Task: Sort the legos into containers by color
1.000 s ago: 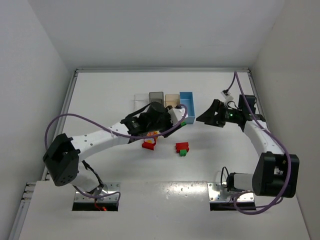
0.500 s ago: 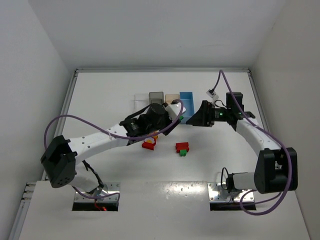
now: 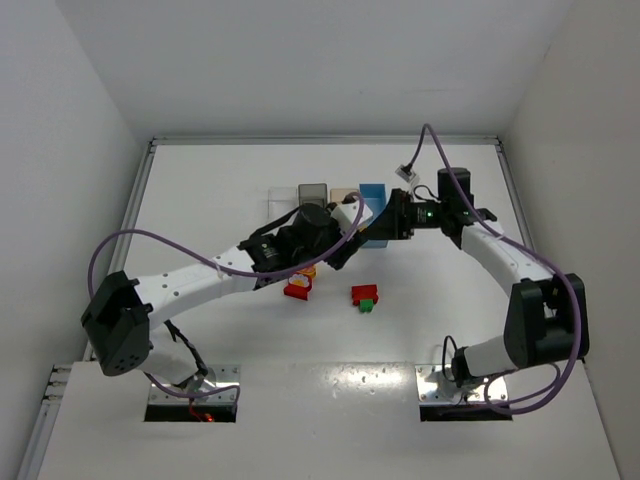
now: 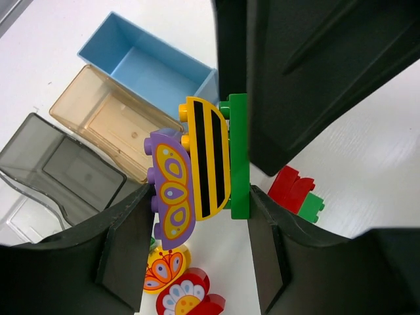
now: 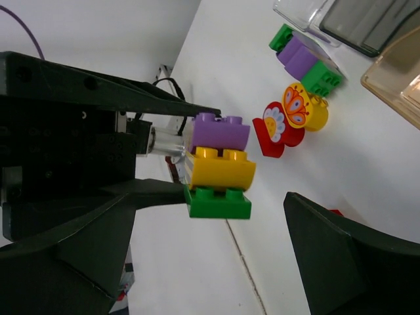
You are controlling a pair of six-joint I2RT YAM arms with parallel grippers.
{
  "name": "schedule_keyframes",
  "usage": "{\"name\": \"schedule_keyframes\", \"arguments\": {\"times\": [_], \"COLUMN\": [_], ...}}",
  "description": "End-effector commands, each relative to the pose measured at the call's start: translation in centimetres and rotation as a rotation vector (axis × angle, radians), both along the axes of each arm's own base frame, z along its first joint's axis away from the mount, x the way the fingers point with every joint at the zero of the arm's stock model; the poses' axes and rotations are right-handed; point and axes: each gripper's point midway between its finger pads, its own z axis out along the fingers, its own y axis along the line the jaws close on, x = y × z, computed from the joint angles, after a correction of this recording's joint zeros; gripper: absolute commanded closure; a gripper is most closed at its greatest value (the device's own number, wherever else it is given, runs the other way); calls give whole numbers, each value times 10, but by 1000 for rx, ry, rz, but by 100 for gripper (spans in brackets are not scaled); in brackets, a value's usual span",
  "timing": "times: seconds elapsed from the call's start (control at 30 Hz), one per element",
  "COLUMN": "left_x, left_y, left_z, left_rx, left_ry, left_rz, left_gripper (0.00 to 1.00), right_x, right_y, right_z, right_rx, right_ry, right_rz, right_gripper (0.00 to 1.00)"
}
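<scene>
A three-brick stack [image 4: 207, 164] — purple, black-striped yellow, green — is hanging clamped in the left pincer [image 4: 197, 223]. The light blue bin [image 4: 141, 62], tan bin [image 4: 98, 115] and smoky grey bin [image 4: 52, 164] are standing side by side. A red brick [image 4: 292, 187] is lying against a green brick [image 4: 314, 205] — a yellow-orange butterfly brick [image 4: 164, 266] is touching a red flower brick [image 4: 190, 298].

Left gripper [image 4: 197, 197] clamped on three-brick stack [image 4: 200, 167], frame centre: purple brick [image 4: 170, 190] left, yellow black-striped brick [image 4: 210, 157] middle, green brick [image 4: 239, 157] right.
Upper left: light blue bin [image 4: 151, 65], tan bin [image 4: 105, 118] below it, smoky grey bin [image 4: 52, 164] at left edge, side by side.
Lower right: red brick [image 4: 292, 187] touching small green brick [image 4: 312, 205].
Bottom centre: orange butterfly brick [image 4: 164, 266], red flower brick [image 4: 190, 298].
Large black part [image 4: 328, 72] fills upper right, behind stack.
</scene>
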Motion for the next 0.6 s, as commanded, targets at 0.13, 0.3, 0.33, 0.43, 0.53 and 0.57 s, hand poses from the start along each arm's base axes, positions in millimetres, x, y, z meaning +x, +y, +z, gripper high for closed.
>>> {"name": "schedule_keyframes", "arguments": {"times": [0.13,0.3,0.33,0.43,0.53,0.57], "left_x": [-15,-20,-20,-20,-21,-22], "left_y": [-19,-22,-22,-21,-18,-15], "left_z": [40,40,40,36,34,34], "left_rx": [-89,-86,-86,-67,-60,-54], "left_ry": [-77,-81,-81,-90,-95,-105], "left_rz": [-80,-102,-102,-109,-112,-117], "left_gripper": [66,66,66,66,66,66], "right_x": [9,7,6,5,0,-2], "right_y": [11,15,15,16,15,14], "right_z": [22,22,23,21,23,21], "right_rx": [54,73,79,84,83,78], "right_ry": [-78,-73,-73,-73,-91,-88], "right_rz": [74,109,116,129,160,164], "right_gripper": [9,30,42,50,51,51]}}
